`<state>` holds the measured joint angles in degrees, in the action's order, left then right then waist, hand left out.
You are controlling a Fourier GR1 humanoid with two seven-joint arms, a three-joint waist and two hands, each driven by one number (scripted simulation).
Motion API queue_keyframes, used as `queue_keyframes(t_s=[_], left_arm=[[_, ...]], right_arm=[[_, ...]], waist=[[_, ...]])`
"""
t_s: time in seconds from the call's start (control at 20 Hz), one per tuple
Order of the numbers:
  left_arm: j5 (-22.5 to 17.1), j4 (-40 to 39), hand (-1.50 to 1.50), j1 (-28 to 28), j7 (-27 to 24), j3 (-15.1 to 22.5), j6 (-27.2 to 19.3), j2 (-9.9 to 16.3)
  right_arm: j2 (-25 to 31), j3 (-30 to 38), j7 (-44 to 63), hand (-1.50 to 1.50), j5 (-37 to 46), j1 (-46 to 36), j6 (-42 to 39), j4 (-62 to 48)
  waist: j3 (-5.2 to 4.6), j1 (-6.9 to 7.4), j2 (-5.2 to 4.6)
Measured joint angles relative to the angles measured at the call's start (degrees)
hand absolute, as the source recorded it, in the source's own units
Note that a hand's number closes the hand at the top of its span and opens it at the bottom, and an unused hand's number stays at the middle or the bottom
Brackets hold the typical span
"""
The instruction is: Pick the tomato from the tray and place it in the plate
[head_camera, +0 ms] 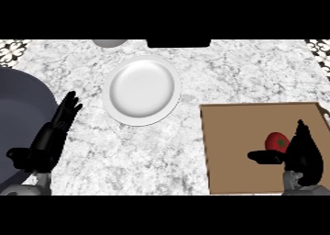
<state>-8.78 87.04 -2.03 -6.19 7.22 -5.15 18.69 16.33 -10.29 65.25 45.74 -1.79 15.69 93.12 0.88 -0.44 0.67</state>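
Note:
A red tomato with a green stem lies on the brown tray at the right. My right hand stands over the tray just right of the tomato, fingers straight and thumb reaching out below it, partly hiding its right side. A white plate rests on the marble counter at the upper middle, with nothing on it. My left hand is at the left, fingers straight and pointing up, holding nothing.
A large dark grey rounded object fills the left edge beside my left hand. A grey round object and a black block sit at the counter's far edge. Bare marble lies between plate and tray.

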Motion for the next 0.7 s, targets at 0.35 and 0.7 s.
queue_keyframes(t_s=[0.35, 0.7], left_arm=[[-0.15, -0.57, 0.00, -0.25, 0.37, -0.76, 1.14, 0.06], [0.02, -2.13, 0.00, -1.51, -0.50, -1.54, 2.65, -0.44]], right_arm=[[-1.54, 3.09, -1.53, -1.50, 1.01, 0.21, -1.81, -4.02], [-2.44, 5.29, -6.54, 1.50, -2.22, -0.84, -2.82, -7.44]], waist=[[-0.10, 0.26, -0.04], [-0.67, 0.24, 0.32]])
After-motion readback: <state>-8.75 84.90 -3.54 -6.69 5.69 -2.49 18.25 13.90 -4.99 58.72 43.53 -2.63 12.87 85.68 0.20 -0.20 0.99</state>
